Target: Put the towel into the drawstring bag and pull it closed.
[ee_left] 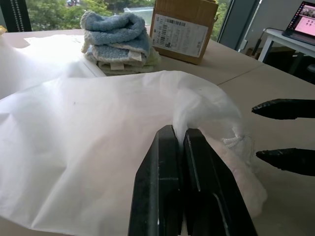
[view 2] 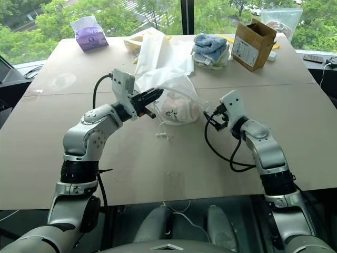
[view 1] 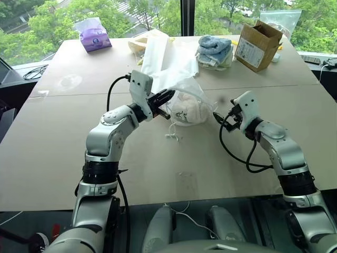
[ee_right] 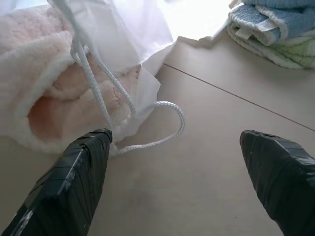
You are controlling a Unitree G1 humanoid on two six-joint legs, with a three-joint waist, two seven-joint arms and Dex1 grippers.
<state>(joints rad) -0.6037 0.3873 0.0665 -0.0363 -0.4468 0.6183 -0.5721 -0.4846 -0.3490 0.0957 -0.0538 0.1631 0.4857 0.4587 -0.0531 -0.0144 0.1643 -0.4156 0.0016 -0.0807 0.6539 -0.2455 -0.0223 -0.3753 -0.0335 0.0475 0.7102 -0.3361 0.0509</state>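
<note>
- Left eye view: the drawstring bag (view 1: 181,87) lies on the tan surface (view 1: 63,153) near its middle, its thin white fabric trailing toward the far edge. The towel (view 1: 188,110) sits inside the bag's near end as a cream lump showing through the fabric. The left tool (view 1: 164,97) has its 2 black fingers pressed together on the bag's fabric just beside the towel. The right tool (view 1: 227,117) stands wide, holding nothing, just off the bag's other side. A white cord (view 1: 172,132) hangs from the bag onto the surface.
- Right eye view: a purple tissue pack (view 2: 88,34) rests at the far left corner, a stack of blue and pale towels (view 2: 211,50) beyond the bag, and a cardboard box (view 2: 254,43) beside that stack.
- Left wrist view: the left tool's fingers (ee_left: 162,187) are closed with a fold of the bag's white fabric pinched between them. The towel bulges under the fabric just past the fingertips, and the right tool's 2 tips (ee_left: 285,132) stand apart beside it.
- Right wrist view: the right tool's fingers (ee_right: 74,182) are spread wide over bare surface. The towel fills the bag's open mouth, and a loop of cord lies on the surface between bag and fingers, close to 1 fingertip; contact cannot be told.
</note>
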